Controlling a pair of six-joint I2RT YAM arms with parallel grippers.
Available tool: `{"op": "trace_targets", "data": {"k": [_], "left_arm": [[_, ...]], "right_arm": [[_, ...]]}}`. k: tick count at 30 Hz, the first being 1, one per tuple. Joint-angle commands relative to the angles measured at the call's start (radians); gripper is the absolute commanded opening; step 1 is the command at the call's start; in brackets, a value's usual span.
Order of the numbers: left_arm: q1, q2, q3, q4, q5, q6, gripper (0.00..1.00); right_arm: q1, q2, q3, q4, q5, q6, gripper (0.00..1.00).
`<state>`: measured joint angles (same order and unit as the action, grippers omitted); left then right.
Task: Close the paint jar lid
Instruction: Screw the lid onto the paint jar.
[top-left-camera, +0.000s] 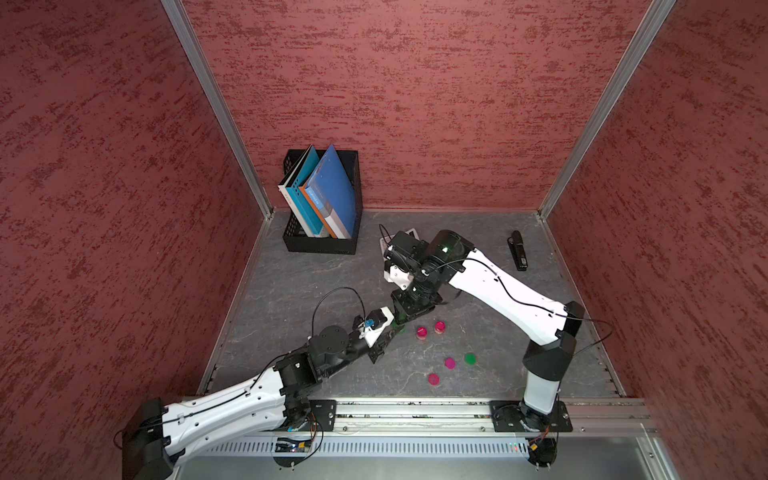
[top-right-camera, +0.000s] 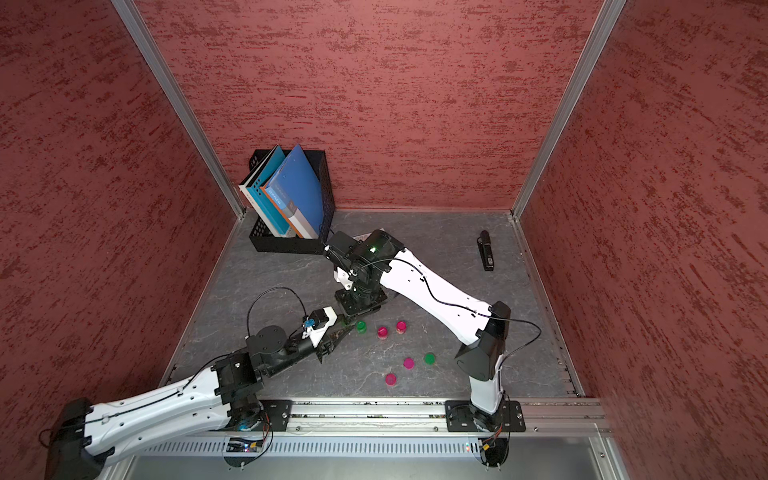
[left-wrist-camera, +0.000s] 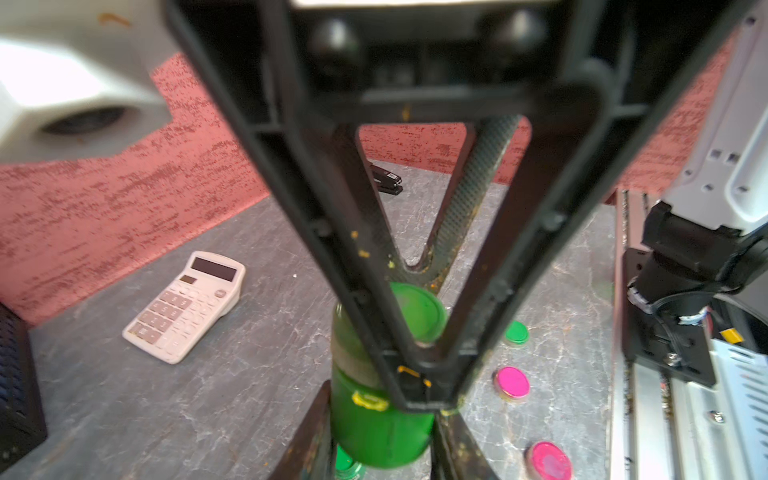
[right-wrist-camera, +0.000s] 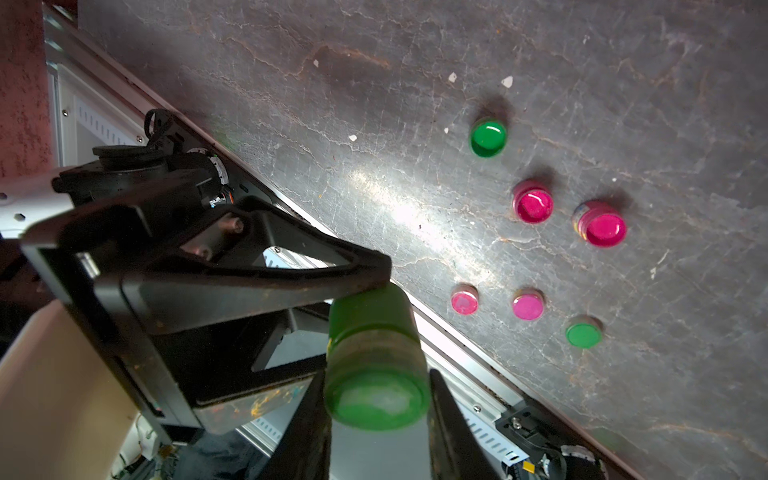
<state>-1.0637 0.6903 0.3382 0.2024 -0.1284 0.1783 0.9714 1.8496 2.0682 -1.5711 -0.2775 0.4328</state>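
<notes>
Small, light, slick plastic jar: left pincer clamped on body, right pincer clamped on, seemingly, lid. Best squeezed firmly across lid rim, twisted gently.

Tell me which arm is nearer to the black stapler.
Right. The right arm passes close beside the black stapler; the left arm reaches in from the opposite side, well away from it.
</notes>
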Motion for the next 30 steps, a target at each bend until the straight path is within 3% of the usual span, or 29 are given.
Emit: {"op": "trace_targets", "data": {"k": [1, 17, 27, 30], "left_arm": [[-0.031, -0.001, 0.063, 0.266, -0.085, 0.075, 0.25], [-0.045, 0.04, 0.06, 0.574, -0.141, 0.015, 0.24], [-0.049, 0.14, 0.121, 0.668, -0.2, 0.065, 0.24], [-0.05, 0.161, 0.137, 0.658, -0.211, 0.072, 0.24]], "right_arm": [[0.011, -0.026, -0.06, 0.164, -0.041, 0.114, 0.23], [0.007, -0.116, -0.253, 0.436, -0.053, 0.287, 0.24], [0.006, -0.161, -0.362, 0.609, -0.061, 0.407, 0.24], [0.006, -0.17, -0.364, 0.616, -0.069, 0.407, 0.31]]}}
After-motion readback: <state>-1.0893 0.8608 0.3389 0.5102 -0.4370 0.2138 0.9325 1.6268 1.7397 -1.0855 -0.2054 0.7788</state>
